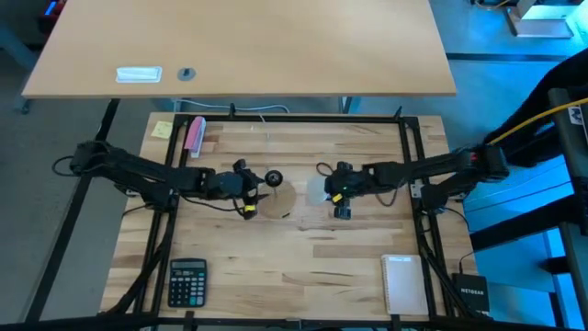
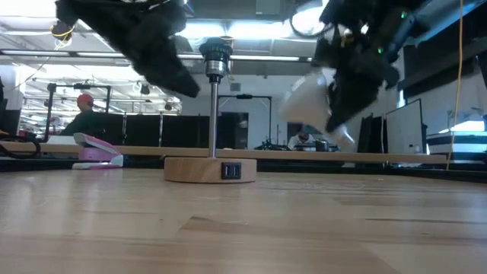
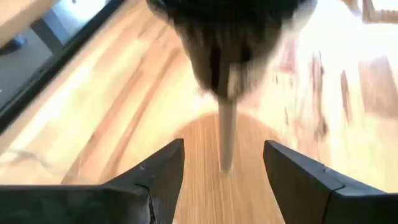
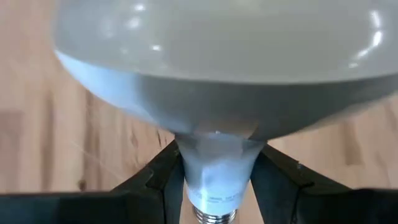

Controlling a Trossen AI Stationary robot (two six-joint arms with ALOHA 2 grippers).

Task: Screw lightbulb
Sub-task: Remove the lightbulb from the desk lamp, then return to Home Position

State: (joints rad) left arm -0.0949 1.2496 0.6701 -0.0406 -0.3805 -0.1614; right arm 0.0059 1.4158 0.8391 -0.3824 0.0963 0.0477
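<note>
A lamp stands mid-table: a round wooden base (image 1: 283, 200) (image 2: 211, 169), a thin upright pole (image 3: 227, 134) and a black socket (image 2: 216, 53) on top. My left gripper (image 1: 254, 193) (image 3: 224, 171) is open just left of the lamp, its fingers on either side of the pole without touching it. Right of the lamp, the white lightbulb (image 2: 308, 95) (image 4: 217, 62) hangs in the air with my right gripper (image 1: 331, 190) (image 4: 214, 186) shut on it. My right gripper pinches the lightbulb's narrow neck (image 4: 214, 165) between its two fingers, just above the screw base (image 4: 214, 214), which points back toward the wrist. The fingers slant down from the table's right. The bulb is tilted and lifted clear, its globe (image 2: 300, 99) facing the lamp.
A calculator (image 1: 187, 280) lies near the front left and a notepad (image 1: 404, 283) near the front right. A pink stapler (image 1: 195, 133) and a yellow note (image 1: 163, 129) sit at the far left. People sit in the room behind (image 2: 84, 106).
</note>
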